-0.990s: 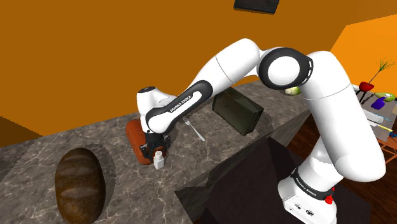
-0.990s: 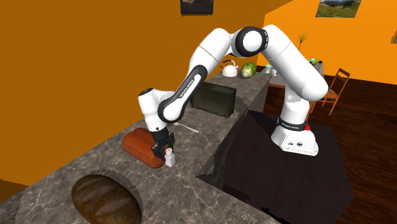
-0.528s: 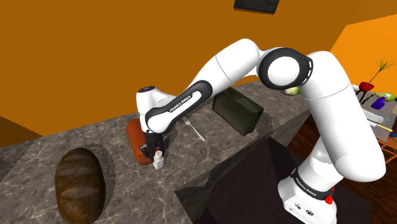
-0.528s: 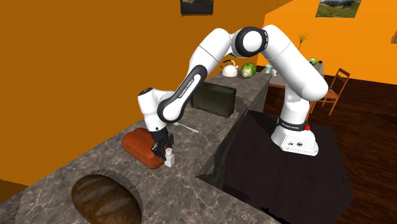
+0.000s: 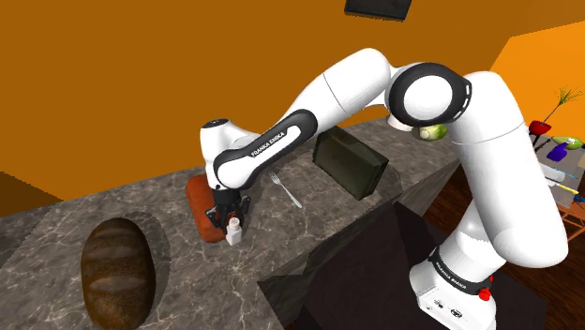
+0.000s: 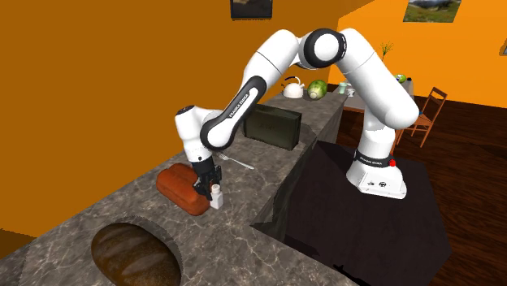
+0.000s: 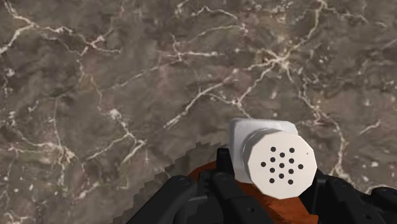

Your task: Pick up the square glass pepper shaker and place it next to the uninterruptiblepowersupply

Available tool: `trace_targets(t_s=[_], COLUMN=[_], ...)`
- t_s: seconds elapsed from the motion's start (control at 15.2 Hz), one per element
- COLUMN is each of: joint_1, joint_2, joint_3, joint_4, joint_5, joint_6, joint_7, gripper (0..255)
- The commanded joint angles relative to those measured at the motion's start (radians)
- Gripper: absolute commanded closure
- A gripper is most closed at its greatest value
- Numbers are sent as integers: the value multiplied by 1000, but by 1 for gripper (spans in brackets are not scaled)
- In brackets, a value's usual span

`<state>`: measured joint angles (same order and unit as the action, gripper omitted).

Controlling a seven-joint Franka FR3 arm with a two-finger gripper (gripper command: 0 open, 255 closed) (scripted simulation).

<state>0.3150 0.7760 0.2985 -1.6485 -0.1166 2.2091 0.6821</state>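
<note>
The shaker (image 7: 280, 162) is held upright just above the counter, near its front edge, between the gripper's (image 5: 231, 220) jaws. We judge it light, slick, breakable: hold its flat sides.

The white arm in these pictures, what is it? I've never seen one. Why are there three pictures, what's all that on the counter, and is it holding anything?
It is a robot arm on a stand, with a black hand at its end. Two pictures come from fixed cameras, one beside the stand and one farther off. The third comes from a camera on the hand itself, looking down at the counter. On the dark stone counter lie a big brown loaf, a reddish-brown block, a fork and a dark box. The hand is down around a small white shaker beside the block. It grips the shaker.
</note>
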Motion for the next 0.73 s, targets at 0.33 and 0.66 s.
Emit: trace_targets(t_s=[0.33,0.66], joint_1=[-12,-19], joint_2=[-70,-114], joint_3=[14,23], joint_4=[-13,-14], joint_5=[15,26], joint_6=[-56,-99], joint_7=[-2,-4], gripper=[255,255])
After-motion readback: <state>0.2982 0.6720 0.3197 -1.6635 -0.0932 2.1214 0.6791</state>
